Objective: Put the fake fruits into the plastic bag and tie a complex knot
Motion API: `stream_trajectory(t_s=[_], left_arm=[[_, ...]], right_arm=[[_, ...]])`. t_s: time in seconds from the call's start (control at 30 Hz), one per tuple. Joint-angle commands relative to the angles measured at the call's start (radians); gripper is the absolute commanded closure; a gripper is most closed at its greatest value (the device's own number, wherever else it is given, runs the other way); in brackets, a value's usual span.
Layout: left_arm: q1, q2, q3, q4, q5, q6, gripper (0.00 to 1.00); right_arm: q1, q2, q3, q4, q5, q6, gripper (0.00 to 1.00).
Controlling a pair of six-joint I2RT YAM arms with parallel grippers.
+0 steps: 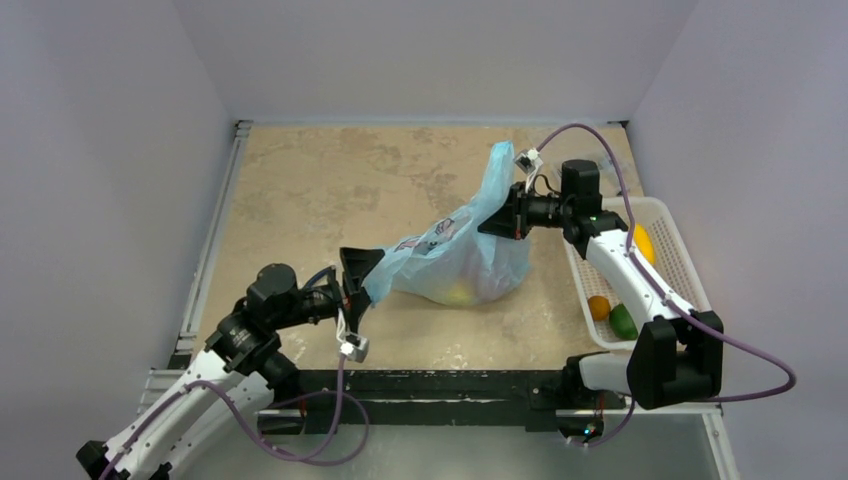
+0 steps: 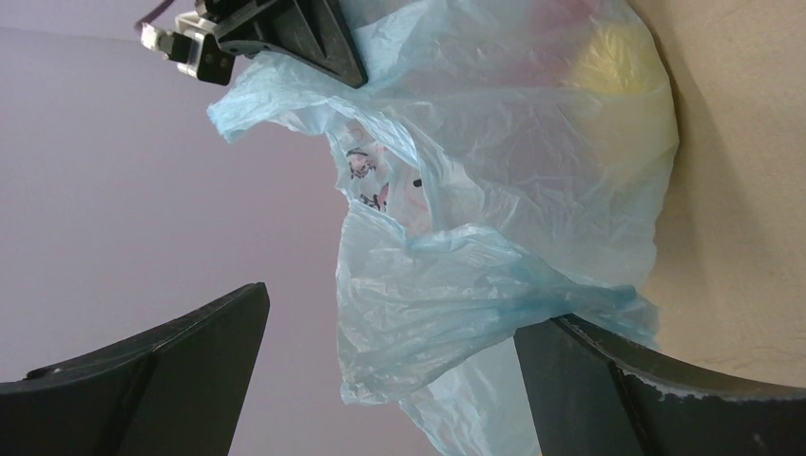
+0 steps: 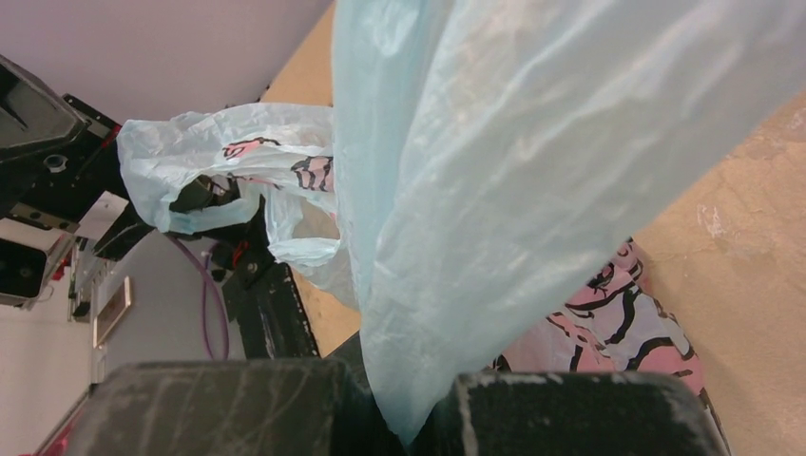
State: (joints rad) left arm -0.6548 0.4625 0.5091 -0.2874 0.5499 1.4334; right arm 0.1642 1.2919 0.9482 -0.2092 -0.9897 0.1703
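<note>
The plastic bag [image 1: 455, 262] is lying on the counter [image 1: 300, 190], near the basket [image 1: 655, 205]. The right pincer [image 1: 497, 222] is clamping the bag's raised strip. The left pincer [image 1: 355, 285] is standing wide, film touching one finger.

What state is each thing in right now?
plastic bag: unknotted, stretched between both grippers.
yellow fruit: inside the bag.
left gripper: open, bag film against one finger.
right gripper: shut on a raised bag handle.
basket: holds orange fruit, green fruit, second yellow fruit.
</note>
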Motion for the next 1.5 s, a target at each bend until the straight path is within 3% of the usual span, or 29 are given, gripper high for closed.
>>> stream_trajectory(t_s=[0.0, 0.23, 0.3, 0.4, 0.43, 0.47, 0.6, 0.63, 0.67, 0.73, 0.83, 0.97, 1.1, 1.33, 1.37, 1.43, 1.47], left_arm=[[-0.040, 0.029, 0.016, 0.121, 0.050, 0.026, 0.03], [-0.140, 0.098, 0.087, 0.079, 0.153, 0.081, 0.44], [-0.158, 0.119, 0.111, 0.051, 0.164, 0.104, 0.65], [-0.175, 0.154, 0.135, 0.056, 0.148, 0.115, 0.84], [-0.180, 0.168, 0.145, 0.104, 0.128, 0.063, 0.97], [-0.184, 0.190, 0.172, 0.163, 0.089, -0.056, 1.00], [-0.166, 0.370, 0.561, 0.085, -0.172, -0.687, 1.00], [-0.115, 0.422, 0.659, 0.039, -0.189, -0.877, 1.00], [-0.014, 0.469, 0.750, -0.005, -0.127, -1.052, 1.00], [0.084, 0.550, 0.869, -0.084, -0.063, -1.373, 1.00], [0.152, 0.619, 0.878, -0.096, 0.010, -1.684, 1.00], [0.239, 0.675, 0.805, -0.085, 0.073, -1.974, 1.00], [0.361, 0.698, 0.697, -0.066, 0.121, -2.150, 1.00], [0.504, 0.707, 0.643, -0.028, 0.203, -2.249, 1.00], [0.504, 0.706, 0.634, 0.016, 0.230, -2.244, 0.96], [0.504, 0.689, 0.633, 0.076, 0.280, -2.217, 0.59], [0.504, 0.679, 0.651, 0.064, 0.286, -2.151, 0.46]], right_arm=[[-0.002, -0.007, 0.036, 0.004, -0.021, -0.021, 1.00], [-0.002, 0.001, 0.029, -0.003, -0.028, -0.028, 1.00], [-0.002, 0.001, 0.029, -0.007, -0.027, -0.030, 1.00], [-0.003, 0.002, 0.031, -0.017, -0.026, -0.035, 1.00], [-0.003, 0.001, 0.031, -0.021, -0.029, -0.041, 1.00], [-0.002, 0.001, 0.031, -0.029, -0.033, -0.053, 1.00], [-0.007, -0.009, 0.037, -0.087, 0.014, -0.135, 1.00], [-0.010, -0.009, 0.041, -0.105, 0.027, -0.158, 1.00], [-0.014, -0.010, 0.048, -0.118, 0.033, -0.208, 1.00], [-0.016, -0.011, 0.058, -0.141, 0.051, -0.266, 1.00], [-0.017, -0.018, 0.063, -0.154, 0.081, -0.351, 1.00], [-0.023, -0.033, 0.081, -0.207, 0.092, -0.461, 1.00], [-0.055, -0.070, 0.082, -0.276, 0.091, -0.523, 1.00], [-0.134, -0.086, 0.121, -0.473, 0.064, -0.741, 1.00], [-0.134, -0.086, 0.122, -0.489, 0.060, -0.752, 1.00], [-0.134, -0.084, 0.127, -0.509, 0.059, -0.755, 1.00], [-0.134, -0.083, 0.127, -0.509, 0.054, -0.742, 1.00]])
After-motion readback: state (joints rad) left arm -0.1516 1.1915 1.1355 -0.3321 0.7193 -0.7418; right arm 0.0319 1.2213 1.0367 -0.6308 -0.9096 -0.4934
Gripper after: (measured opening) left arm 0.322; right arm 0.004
